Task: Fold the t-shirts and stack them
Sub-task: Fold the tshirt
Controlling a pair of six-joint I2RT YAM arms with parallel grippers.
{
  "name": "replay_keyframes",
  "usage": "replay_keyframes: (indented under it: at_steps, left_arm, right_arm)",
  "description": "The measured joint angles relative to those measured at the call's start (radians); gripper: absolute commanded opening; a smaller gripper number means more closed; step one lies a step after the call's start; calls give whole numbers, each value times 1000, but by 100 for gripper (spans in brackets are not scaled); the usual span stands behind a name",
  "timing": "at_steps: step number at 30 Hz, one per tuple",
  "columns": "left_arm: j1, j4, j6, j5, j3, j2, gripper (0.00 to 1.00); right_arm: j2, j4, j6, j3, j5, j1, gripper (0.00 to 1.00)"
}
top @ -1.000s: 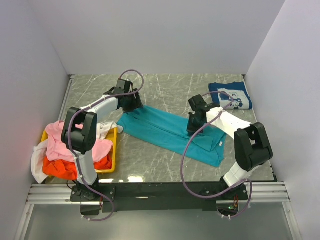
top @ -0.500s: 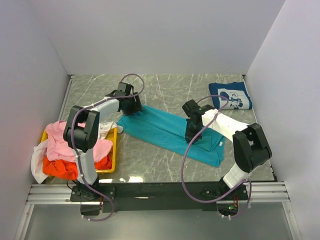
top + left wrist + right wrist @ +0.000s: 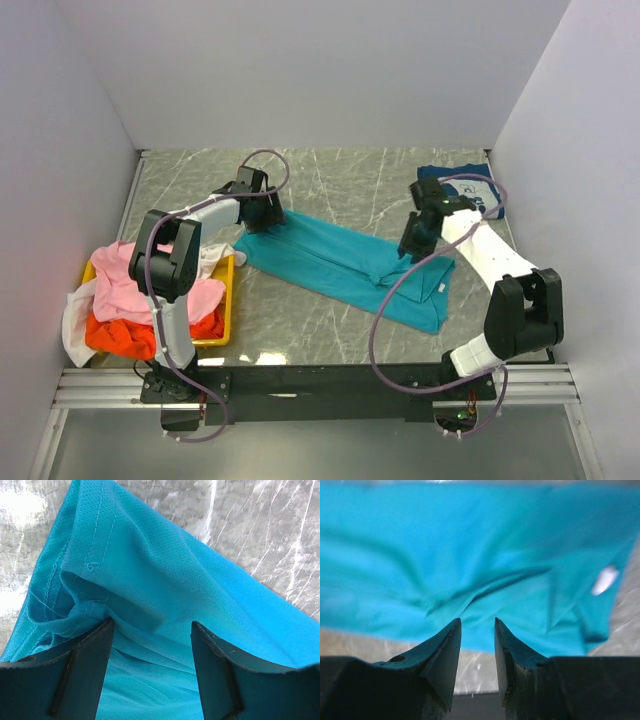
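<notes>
The teal t-shirt (image 3: pixel 335 265) lies as a long folded strip slanting across the worktop (image 3: pixel 330 190) from far left to near right, probably so that each end can be taken for the next fold. The left hand (image 3: pixel 265 215) sits low over the far-left end, its fingers spread astride the hemmed cloth without pinching it. The right hand (image 3: pixel 410 248) hangs above the strip's right part, fingers slightly apart and holding nothing. Its arm reaches in from the near edge. The navy t-shirt (image 3: pixel 487 200) lies folded in the far right corner, likely as the base of the stack.
</notes>
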Motion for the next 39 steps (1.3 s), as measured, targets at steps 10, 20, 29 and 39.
replay_keyframes:
  at_steps: [10, 20, 29, 39]
  left_arm:
    - [0, -1, 0, 0, 0, 0, 69]
    - [0, -1, 0, 0, 0, 0, 69]
    - [0, -1, 0, 0, 0, 1, 70]
    - [0, -3, 3, 0, 2, 2, 70]
  right_arm:
    - [68, 112, -74, -92, -45, -199, 39]
    - [154, 192, -111, -143, -58, -239, 38]
    - [167, 211, -122, -163, -58, -240, 28]
    - [159, 196, -132, -176, -78, -240, 0]
